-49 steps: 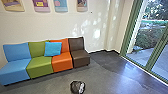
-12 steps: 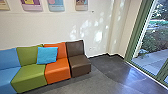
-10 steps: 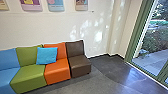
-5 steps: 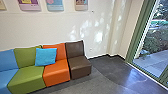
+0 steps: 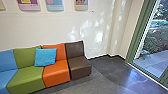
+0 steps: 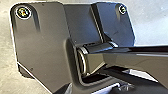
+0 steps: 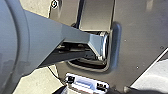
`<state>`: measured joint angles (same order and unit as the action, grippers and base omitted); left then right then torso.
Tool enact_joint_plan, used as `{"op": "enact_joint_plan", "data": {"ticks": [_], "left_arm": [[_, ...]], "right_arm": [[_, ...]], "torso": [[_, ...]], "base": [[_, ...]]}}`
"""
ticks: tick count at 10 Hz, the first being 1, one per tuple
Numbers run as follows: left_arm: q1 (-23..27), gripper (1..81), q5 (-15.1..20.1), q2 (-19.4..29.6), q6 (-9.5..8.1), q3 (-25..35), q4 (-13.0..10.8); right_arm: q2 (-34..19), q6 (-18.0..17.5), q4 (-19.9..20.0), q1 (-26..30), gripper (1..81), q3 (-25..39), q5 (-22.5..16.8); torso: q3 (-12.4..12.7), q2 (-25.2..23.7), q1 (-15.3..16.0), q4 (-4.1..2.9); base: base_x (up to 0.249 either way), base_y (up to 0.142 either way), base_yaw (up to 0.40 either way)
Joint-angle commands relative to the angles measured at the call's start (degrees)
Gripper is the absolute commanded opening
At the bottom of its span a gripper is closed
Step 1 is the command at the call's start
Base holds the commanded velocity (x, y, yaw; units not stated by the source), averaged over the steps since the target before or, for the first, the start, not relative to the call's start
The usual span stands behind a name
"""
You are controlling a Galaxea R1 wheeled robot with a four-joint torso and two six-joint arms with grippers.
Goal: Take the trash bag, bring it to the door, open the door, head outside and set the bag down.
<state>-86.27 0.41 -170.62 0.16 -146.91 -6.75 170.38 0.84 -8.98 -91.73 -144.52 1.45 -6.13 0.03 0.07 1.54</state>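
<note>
Head view: multicoloured row of padded seats (image 5: 56, 75) looms larger and further left than about five seconds back; camera shift, furniture unmoved. Last half second, barely a nudge. Robot likely rolled closer and turned a bit. Blue square cushion (image 5: 45, 57) leans on the green and orange backs. Tall green-framed glazing (image 5: 138, 32) at right, paving beyond, so robot's indoors, going-out part not done. Trash bag: can't tell where, or whether carried. Left pincer, right pincer: can't tell if apart, together or clamped on anything.
</note>
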Motion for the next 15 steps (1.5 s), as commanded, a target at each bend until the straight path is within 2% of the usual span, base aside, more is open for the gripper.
{"op": "enact_joint_plan", "data": {"ticks": [1,4,6,9,10,12,13,14,15], "left_arm": [[1.9,81.1,3.5,0.2,0.28,0.5,0.2],[1.9,81.1,3.6,1.2,-0.25,0.8,0.3],[1.9,81.1,3.8,1.9,-0.42,1.2,0.3],[1.9,81.1,3.5,5.3,-0.33,5.7,0.3],[1.9,81.1,3.5,6.5,-0.42,7.3,0.3],[2.2,81.1,3.5,8.3,-0.6,9.1,0.4],[2.3,81.1,3.5,8.9,-0.6,9.4,1.4],[2.5,81.1,3.5,9.4,-0.6,9.7,2.1],[2.5,81.1,3.5,10.0,-0.6,10.4,2.5]], "right_arm": [[0.2,0.3,-0.2,1.4,81.1,0.7,-3.7],[-0.4,0.3,-0.2,1.2,81.1,2.1,-4.1],[-2.3,0.3,-0.1,1.2,81.1,5.4,-4.3],[-5.5,-0.1,0.0,1.1,81.1,10.1,-4.4],[-6.6,-0.3,0.0,1.2,81.1,11.6,-4.4],[-9.8,-0.4,0.1,1.3,81.1,16.0,-4.4],[-12.0,-0.4,0.1,1.2,81.1,19.1,-4.4],[-13.9,-0.4,0.1,1.3,81.1,21.8,-4.4],[-15.5,-0.4,0.1,1.4,81.1,23.7,-4.4]], "torso": [[0.0,0.0,0.0,0.0],[0.0,0.0,0.0,0.0],[0.0,0.0,0.0,0.0],[0.0,0.0,0.0,0.0],[0.0,-5.7,3.7,0.0],[0.0,-6.3,4.0,0.0],[0.0,-7.5,4.8,0.0],[-2.5,-9.5,6.0,1.44],[-5.1,-11.4,7.2,1.89]], "base": [[0.0,0.0,0.0],[0.0,0.0,0.0],[0.0,0.0,0.0],[0.0,0.0,0.0],[0.0,0.0,0.0],[0.0,0.0,0.0],[0.0,0.0,0.0],[0.0,0.0,0.0],[0.0,0.0,0.0]]}}
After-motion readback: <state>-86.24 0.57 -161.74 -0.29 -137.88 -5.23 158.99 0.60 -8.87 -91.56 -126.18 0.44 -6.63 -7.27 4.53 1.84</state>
